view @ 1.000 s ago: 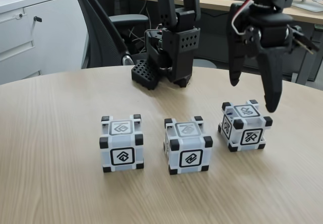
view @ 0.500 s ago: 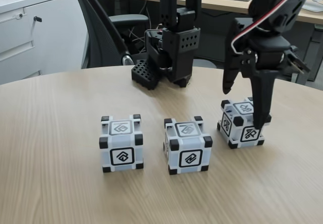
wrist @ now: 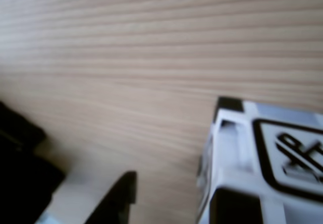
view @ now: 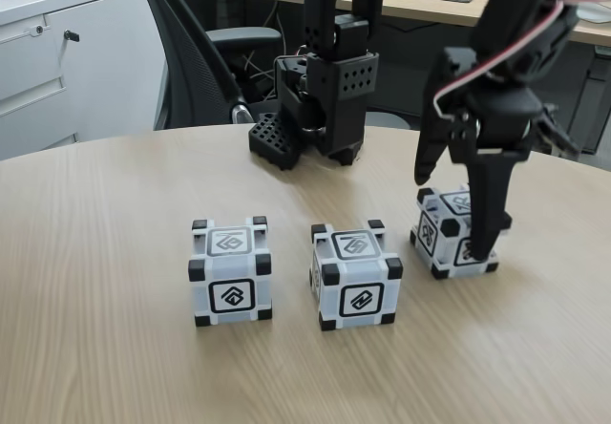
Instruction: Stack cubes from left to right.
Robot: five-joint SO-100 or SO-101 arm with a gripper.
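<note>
Fixed view showed your pincer (view: 452,216) spread wide, straddling the rightmost cube (view: 451,233) on the counter (view: 115,252); the grasp step was in hand, and you next needed to close.

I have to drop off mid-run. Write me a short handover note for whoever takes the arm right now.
Gripper: open, lowered around the right cube in the fixed view, one finger behind it, the other across its front. Jaws not closed on it; contact cannot be confirmed.
Cubes: all three sit in a row on the table, apart from each other: left cube, middle cube, right cube. The wrist view shows the right cube close up on the wood.
Done: nothing stacked.
Left: close on the right cube, lift, build the stack, all three placements remain.
</note>
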